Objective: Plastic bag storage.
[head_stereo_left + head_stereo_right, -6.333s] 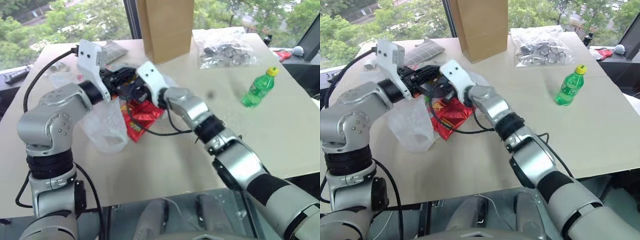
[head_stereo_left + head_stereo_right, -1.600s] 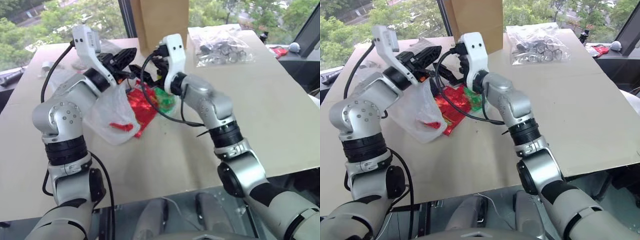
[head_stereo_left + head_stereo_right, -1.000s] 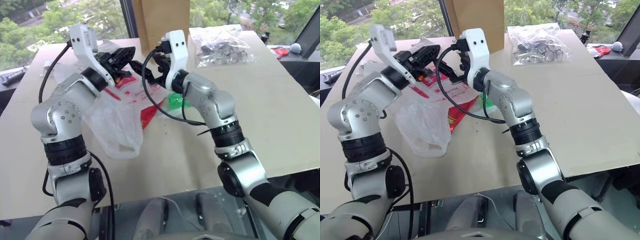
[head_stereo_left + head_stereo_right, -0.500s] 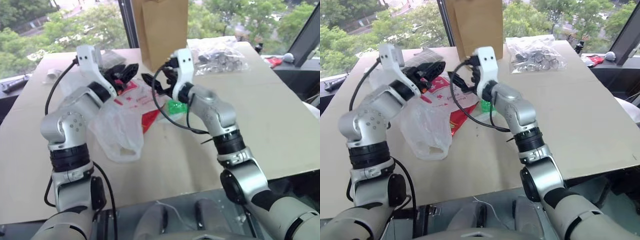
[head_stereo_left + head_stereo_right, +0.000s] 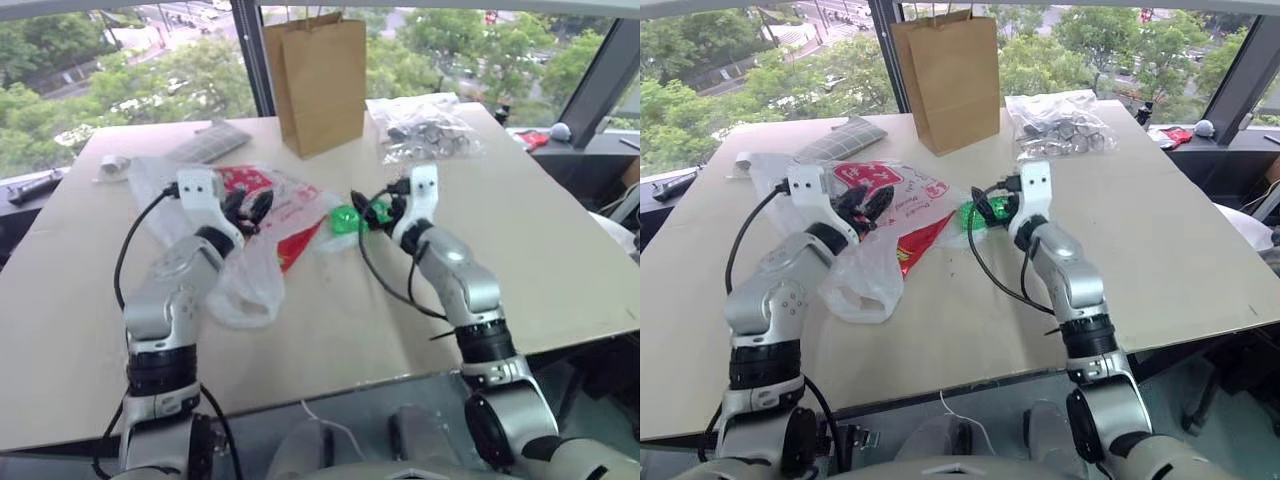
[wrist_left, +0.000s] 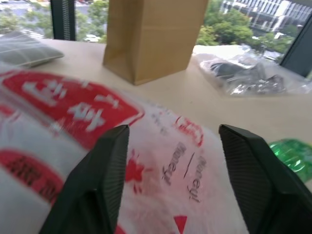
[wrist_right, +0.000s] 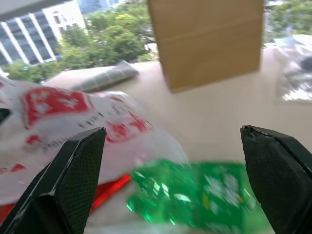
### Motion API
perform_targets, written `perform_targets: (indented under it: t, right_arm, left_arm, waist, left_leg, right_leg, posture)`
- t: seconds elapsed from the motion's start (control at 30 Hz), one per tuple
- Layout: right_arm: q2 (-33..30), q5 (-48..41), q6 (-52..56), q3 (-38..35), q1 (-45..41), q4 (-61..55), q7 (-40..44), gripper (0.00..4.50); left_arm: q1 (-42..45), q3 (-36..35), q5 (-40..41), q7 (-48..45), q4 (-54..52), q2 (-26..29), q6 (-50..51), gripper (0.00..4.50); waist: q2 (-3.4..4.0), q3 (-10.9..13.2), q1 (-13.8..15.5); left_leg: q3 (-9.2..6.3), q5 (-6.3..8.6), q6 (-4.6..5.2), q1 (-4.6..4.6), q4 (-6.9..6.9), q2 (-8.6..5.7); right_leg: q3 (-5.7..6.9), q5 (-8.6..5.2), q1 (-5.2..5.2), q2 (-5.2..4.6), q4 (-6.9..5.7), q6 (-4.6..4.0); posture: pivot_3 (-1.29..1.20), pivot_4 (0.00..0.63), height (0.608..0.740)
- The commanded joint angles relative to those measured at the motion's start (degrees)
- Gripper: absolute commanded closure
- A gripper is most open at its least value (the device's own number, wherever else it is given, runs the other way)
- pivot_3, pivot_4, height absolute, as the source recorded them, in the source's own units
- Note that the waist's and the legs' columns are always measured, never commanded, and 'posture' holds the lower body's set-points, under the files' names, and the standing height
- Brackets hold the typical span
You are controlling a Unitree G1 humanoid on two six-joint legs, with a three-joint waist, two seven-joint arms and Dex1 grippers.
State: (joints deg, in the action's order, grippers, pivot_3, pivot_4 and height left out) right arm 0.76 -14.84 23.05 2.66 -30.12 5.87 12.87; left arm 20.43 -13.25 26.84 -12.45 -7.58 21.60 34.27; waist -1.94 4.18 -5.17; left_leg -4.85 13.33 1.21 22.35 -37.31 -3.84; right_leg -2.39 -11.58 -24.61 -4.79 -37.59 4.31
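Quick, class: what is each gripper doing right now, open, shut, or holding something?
Left gripper: open, fingers apart over the plastic bag, gripping nothing.
Right gripper: open wide, holding nothing, with the green bottle lying between its fingers.

Both arms reach forward low over the table. The left gripper [image 5: 250, 207] has its fingers spread apart. The right gripper [image 5: 368, 210] is spread wide too.

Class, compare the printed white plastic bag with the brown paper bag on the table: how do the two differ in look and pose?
The plastic bag is thin, translucent and crinkled, with red printed patches; the paper bag is opaque, plain brown. The plastic bag lies slumped flat on the table; the paper bag stands upright with handles up. The plastic bag lies nearer the robot; the paper bag stands by the window. Both rest on the table.
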Motion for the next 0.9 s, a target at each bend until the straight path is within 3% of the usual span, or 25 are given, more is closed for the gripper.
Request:
perform_targets:
  t: [0.03, 0.4, 0.7, 0.9]
  right_arm:
    - [-20.94, 6.13, 6.96, -7.67, 15.87, -33.45, 5.07, 0.0]
    - [-18.97, 22.18, 9.99, -6.08, 22.48, -37.57, -7.54, 0.0]
    - [-19.04, 15.37, 6.56, -7.91, 29.4, -40.32, -5.42, 0.0]
    - [-18.31, 13.2, 4.88, -7.45, 28.95, -38.42, -6.55, 0.0]
  left_arm:
    - [7.79, 11.24, -0.23, -9.8, -3.41, -3.5, -4.39, 0.07]
    - [11.95, 8.73, -8.49, 0.29, 10.06, -9.03, -13.46, 0.07]
    - [10.2, 7.73, -8.15, 1.18, 12.27, -10.34, -12.27, 0.07]
    - [8.33, 7.2, -6.79, -0.87, 12.07, -11.0, -14.0, 0.07]
  waist:
    - [0.02, -0.18, 0.04]
    - [0.5, -0.77, 1.53]
    - [0.75, -1.08, 3.15]
    - [1.08, -1.52, 3.47]
  left_leg:
    - [0.01, 0.0, 0.0, 0.0, 0.0, 0.0]
    - [-0.01, 0.17, 0.27, -0.68, 0.11, 0.08]
    - [0.0, 0.19, 0.3, -0.69, 0.1, 0.09]
    - [0.0, 0.23, 0.37, -0.71, 0.1, 0.13]
  right_leg:
    - [-0.01, 0.0, 0.0, 0.0, 0.01, 0.0]
    - [0.05, -0.02, 0.9, 0.14, 0.51, 0.01]
    - [0.07, -0.04, 0.98, 0.15, 0.63, 0.02]
    - [0.11, -0.24, 1.1, 0.14, 0.74, 0.08]
  posture:
    - [0.0, 0.0, 0.74]
    - [0.0, 0.0, 0.74]
    - [0.0, 0.0, 0.74]
    - [0.0, 0.0, 0.74]
